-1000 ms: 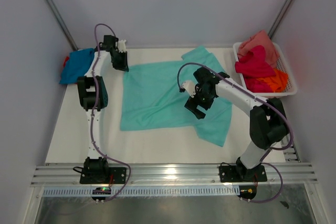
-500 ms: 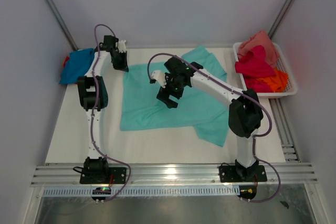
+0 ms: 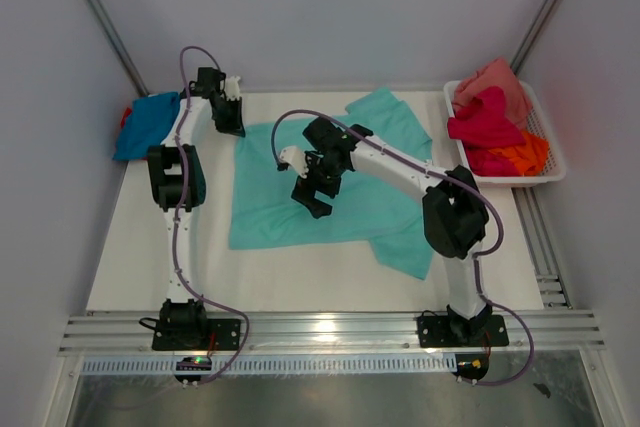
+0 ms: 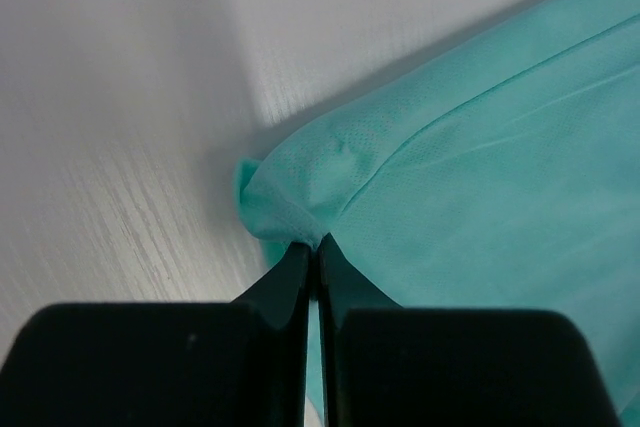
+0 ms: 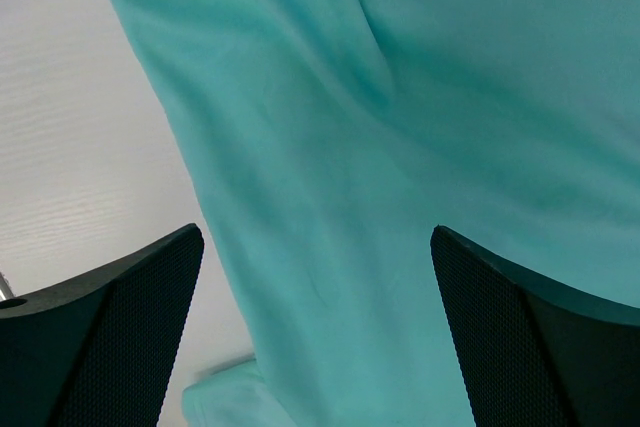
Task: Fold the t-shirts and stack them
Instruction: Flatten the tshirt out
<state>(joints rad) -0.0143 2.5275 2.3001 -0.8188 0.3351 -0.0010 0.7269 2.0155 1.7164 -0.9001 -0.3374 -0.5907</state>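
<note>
Cloth first: your large mint-teal cotton t-shirt [image 3: 270, 207] lies spread across the middle of the white table [image 3: 140, 267]. One sleeve reaches toward the far edge and another flap trails toward the near right.

Your left gripper [image 3: 231, 127] sits at the shirt's far-left corner with its jaws pressed together on the fabric. In the left wrist view, the left gripper [image 4: 315, 250] nips a small bunched fold of that corner between its black fingertips. Bare tabletop lies just beside the fold.

Your right gripper [image 3: 312, 197] hangs over the shirt's middle, slightly left of centre. Its fingers are spread wide, and in the right wrist view smooth teal cloth and a strip of bare table show between them [image 5: 315, 237]. The tips hang above the fabric without touching it.

At the far right, the white mesh plastic basket [image 3: 548, 142] holds three crumpled shirts. The salmon-pink t-shirt [image 3: 495, 82] sits farthest back, the magenta t-shirt [image 3: 485, 122] is in front of it, and the orange t-shirt [image 3: 525, 155] is beside that.

On the table's far-left corner, the blue t-shirt [image 3: 148, 125] lies folded. A sliver of red t-shirt [image 3: 127, 115] shows at its outer side.
</note>
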